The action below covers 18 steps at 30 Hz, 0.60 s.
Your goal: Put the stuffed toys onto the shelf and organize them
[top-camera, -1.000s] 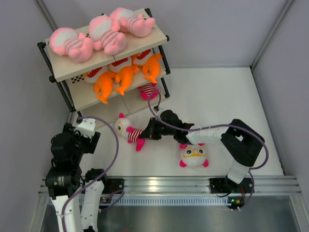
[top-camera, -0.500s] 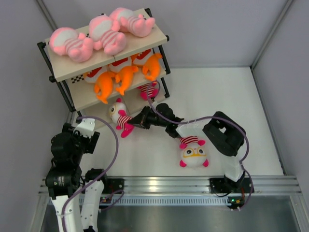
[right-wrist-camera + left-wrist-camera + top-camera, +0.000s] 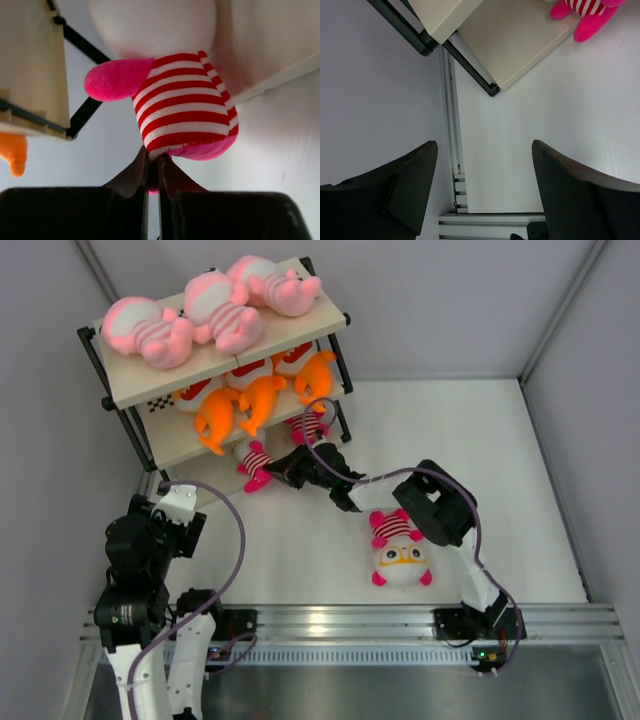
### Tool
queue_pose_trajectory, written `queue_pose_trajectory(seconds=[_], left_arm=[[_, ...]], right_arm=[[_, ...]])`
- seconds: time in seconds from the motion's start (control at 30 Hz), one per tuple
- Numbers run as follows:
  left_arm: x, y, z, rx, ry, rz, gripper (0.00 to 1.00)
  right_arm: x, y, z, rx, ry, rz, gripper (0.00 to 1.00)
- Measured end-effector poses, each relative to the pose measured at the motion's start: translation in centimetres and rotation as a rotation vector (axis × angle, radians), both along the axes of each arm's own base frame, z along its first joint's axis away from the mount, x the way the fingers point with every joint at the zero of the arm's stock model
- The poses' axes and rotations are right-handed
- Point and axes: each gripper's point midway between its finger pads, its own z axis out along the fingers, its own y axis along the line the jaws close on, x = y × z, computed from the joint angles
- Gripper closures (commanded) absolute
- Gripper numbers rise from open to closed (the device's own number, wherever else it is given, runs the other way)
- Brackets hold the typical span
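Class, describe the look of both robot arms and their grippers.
Left arm and right arm: black joints, white links, each trailing a looping purple cable. Left gripper: broad dark wedge-shaped fingers. Right gripper: dark fingers tapering to thin tips.

Bright, even light is cast from above; only soft shadows are thrown beneath the shelf (image 3: 130, 390).

The left arm (image 3: 135, 550) has black joints, white links, a looping lilac cable (image 3: 242, 538) and a black end effector (image 3: 485, 190).
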Motion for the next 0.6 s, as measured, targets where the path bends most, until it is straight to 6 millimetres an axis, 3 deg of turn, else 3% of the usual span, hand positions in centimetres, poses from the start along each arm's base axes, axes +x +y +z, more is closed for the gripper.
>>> queue_pose_trajectory(seconds=[0.13, 0.17, 0.27, 0.4, 0.6], left_arm=[[0.0, 0.0, 0.0, 0.002, 0.000, 0.000, 0.18], [0.0, 0.0, 0.0, 0.002, 0.000, 0.000, 0.18], [0.0, 0.0, 0.0, 0.005, 0.001, -0.002, 0.18], [0.0, 0.1, 0.0, 0.009, 0.002, 0.000, 0.18], [-0.1, 0.2, 0.1, 0.017, -0.002, 0.006, 0.18]], right_arm=[[2.0, 0.1, -1.4, -0.015, 0.029, -0.035, 0.77], [2.3, 0.0, -1.4, -0.015, 0.032, -0.041, 0.67], [3.2, -0.3, -1.2, -0.010, 0.038, -0.060, 0.54], [3.9, -0.6, -0.9, -0.008, 0.032, -0.076, 0.49], [3.6, -1.6, -2.1, -0.071, 0.023, -0.084, 0.41]])
